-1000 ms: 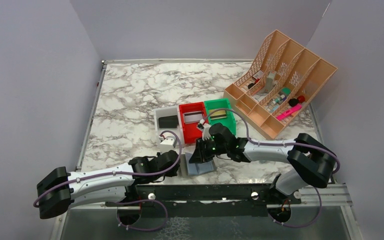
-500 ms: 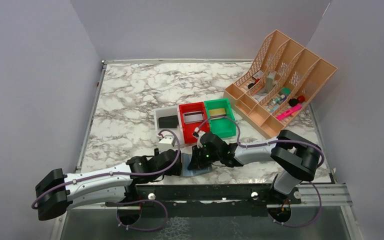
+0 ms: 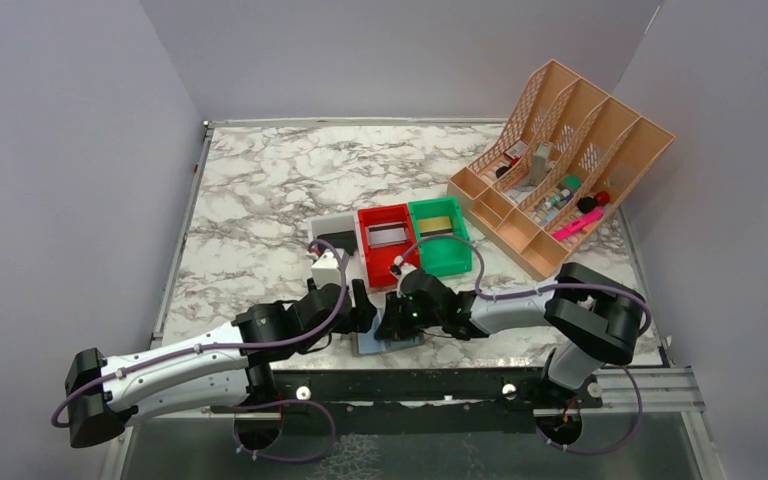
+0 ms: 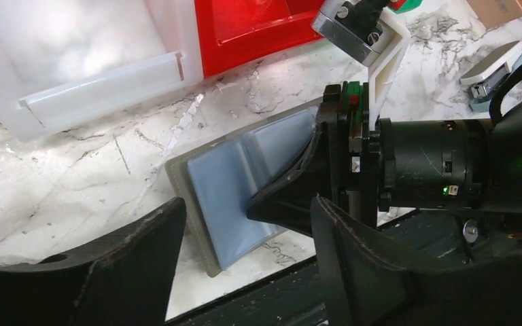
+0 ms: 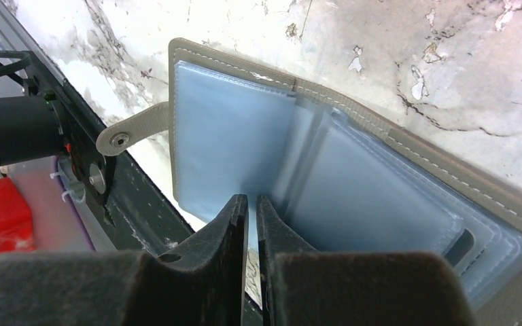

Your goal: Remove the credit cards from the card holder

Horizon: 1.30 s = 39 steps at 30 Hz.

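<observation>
– Left gripper [image 4: 248,204] has lifted up beside the right one, jaws now wide apart.
– Right gripper [image 5: 251,204]?
– Nearly together, pinching a sleeve of the card holder [image 5: 238,129], which lies open on the table [image 5: 448,61] near the red bin [image 4: 258,27].

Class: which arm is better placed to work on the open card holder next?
Right: the right gripper, shut, is at the card holder, on its blue sleeves; the left gripper hangs open beside it.
</observation>
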{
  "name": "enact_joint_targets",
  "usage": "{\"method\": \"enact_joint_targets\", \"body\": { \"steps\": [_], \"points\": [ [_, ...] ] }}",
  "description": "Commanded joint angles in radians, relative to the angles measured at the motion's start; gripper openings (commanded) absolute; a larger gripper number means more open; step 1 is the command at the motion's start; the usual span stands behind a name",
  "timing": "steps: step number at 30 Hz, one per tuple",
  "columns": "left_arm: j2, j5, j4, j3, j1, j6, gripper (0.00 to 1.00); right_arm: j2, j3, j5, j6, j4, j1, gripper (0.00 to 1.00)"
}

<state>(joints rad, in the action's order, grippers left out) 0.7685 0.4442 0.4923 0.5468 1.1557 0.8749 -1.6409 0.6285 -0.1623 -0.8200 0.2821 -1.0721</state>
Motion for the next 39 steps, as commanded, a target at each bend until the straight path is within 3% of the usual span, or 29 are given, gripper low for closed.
{"method": "enact_joint_targets", "body": {
  "steps": [1, 7, 11, 17, 19, 24, 39],
  "points": [
    [0.033, -0.031, -0.034, 0.010, 0.001, -0.053, 0.66, -0.004, -0.068, 0.140, -0.003, -0.066, -0.002, 0.17],
    [0.150, -0.159, -0.189, -0.049, 0.002, -0.065, 0.45, 0.104, -0.141, 0.146, -0.039, 0.050, -0.002, 0.18],
    [0.220, -0.148, -0.280, -0.082, 0.000, -0.058, 0.38, 0.191, -0.115, 0.162, -0.026, -0.015, -0.001, 0.20],
    [0.342, -0.146, -0.300, -0.071, -0.001, -0.069, 0.36, 0.364, -0.096, 0.284, -0.031, -0.214, -0.001, 0.26],
    [0.367, -0.149, -0.300, -0.073, -0.001, -0.065, 0.34, 0.422, -0.100, 0.343, -0.040, -0.285, -0.001, 0.35],
    [0.356, -0.153, -0.300, -0.094, -0.002, -0.056, 0.33, 0.504, -0.107, 0.436, -0.048, -0.435, -0.001, 0.47],
    [0.298, -0.154, -0.301, -0.126, -0.002, -0.059, 0.33, 0.349, -0.056, 0.355, 0.000, -0.393, -0.001, 0.48]
  ]
}}
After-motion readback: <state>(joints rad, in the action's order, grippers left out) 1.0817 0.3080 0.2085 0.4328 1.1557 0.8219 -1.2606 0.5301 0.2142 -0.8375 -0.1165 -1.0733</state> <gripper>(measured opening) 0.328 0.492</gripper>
